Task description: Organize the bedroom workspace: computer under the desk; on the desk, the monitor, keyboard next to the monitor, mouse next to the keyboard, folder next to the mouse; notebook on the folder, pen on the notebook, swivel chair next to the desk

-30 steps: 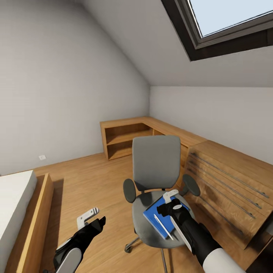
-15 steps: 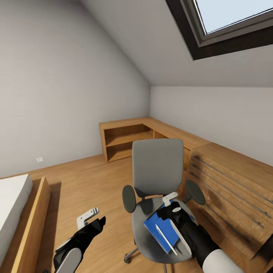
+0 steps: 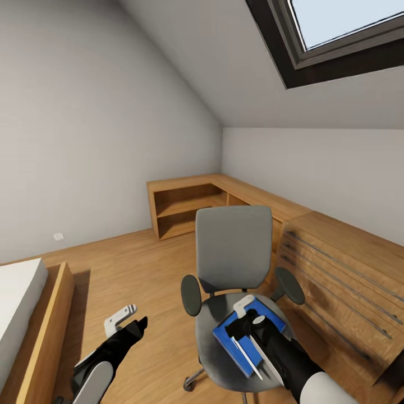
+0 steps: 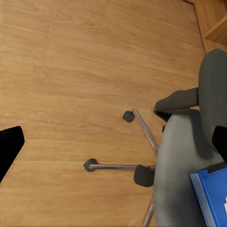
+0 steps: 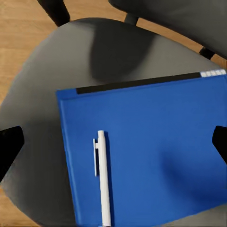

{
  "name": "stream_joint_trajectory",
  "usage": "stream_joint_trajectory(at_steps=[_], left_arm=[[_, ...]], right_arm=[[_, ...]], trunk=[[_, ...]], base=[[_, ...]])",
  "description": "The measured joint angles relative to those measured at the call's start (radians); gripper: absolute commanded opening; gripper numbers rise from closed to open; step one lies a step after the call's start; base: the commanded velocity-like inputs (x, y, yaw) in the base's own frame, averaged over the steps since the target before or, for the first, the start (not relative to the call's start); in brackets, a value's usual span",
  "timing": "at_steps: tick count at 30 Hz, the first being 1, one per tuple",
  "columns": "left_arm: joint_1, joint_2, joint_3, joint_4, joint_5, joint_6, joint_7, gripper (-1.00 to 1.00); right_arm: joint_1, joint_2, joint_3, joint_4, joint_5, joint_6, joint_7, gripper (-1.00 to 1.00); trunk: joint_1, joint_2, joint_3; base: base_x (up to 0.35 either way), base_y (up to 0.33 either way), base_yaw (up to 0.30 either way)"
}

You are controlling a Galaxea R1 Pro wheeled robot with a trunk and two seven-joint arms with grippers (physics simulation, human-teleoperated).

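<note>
Under the sloped bedroom ceiling, the flat bright blue folder (image 3: 247,336) lies on the grey padded swivel chair (image 3: 233,264) directly beneath the right gripper (image 5: 113,142) (jaws spread wide, empty), its long axis running 2-to-8, the thin white pen (image 5: 103,177) resting on it.

Folder (image 5: 156,146) cut off at 3 and 6 o'clock in right wrist view. No notebook showing beneath, only folder's dark edge. Pen (image 5: 103,179) tip clipped at 6.
</note>
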Motion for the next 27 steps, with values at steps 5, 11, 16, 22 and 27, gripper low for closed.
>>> stream_joint_trajectory(at_steps=[5, 11, 16, 22, 27], left_arm=[[0.0, -0.001, 0.02, 0.0, 0.001, 0.0, 0.0, 1.0], [0.0, -0.001, 0.023, 0.0, 0.001, 0.0, 0.0, 1.0], [0.0, -0.003, 0.023, 0.0, 0.001, 0.0, 0.0, 1.0], [0.0, -0.003, 0.022, 0.0, 0.001, 0.0, 0.0, 1.0], [0.0, -0.003, 0.02, 0.0, 0.001, 0.0, -0.001, 1.0]], right_arm=[[-0.001, -0.025, -0.001, 0.002, 0.0, -0.005, 0.14, 1.0], [-0.001, -0.044, -0.013, 0.003, -0.001, -0.005, 0.19, 1.0], [-0.001, -0.048, -0.038, 0.002, -0.002, -0.006, 0.201, 1.0], [-0.001, -0.048, -0.097, 0.002, -0.001, -0.006, 0.204, 1.0], [-0.002, -0.049, -0.13, 0.001, 0.0, -0.005, 0.204, 1.0]], trunk=[[0.0, 0.0, 0.0], [0.0, 0.0, 0.0], [0.0, 0.0, 0.0], [0.023, -0.042, -0.019], [0.042, -0.077, -0.034]], base=[[0.0, 0.0, 0.0], [0.0, 0.0, 0.0], [0.0, 0.0, 0.0], [0.0, 0.0, 0.0], [0.0, 0.0, 0.0]])
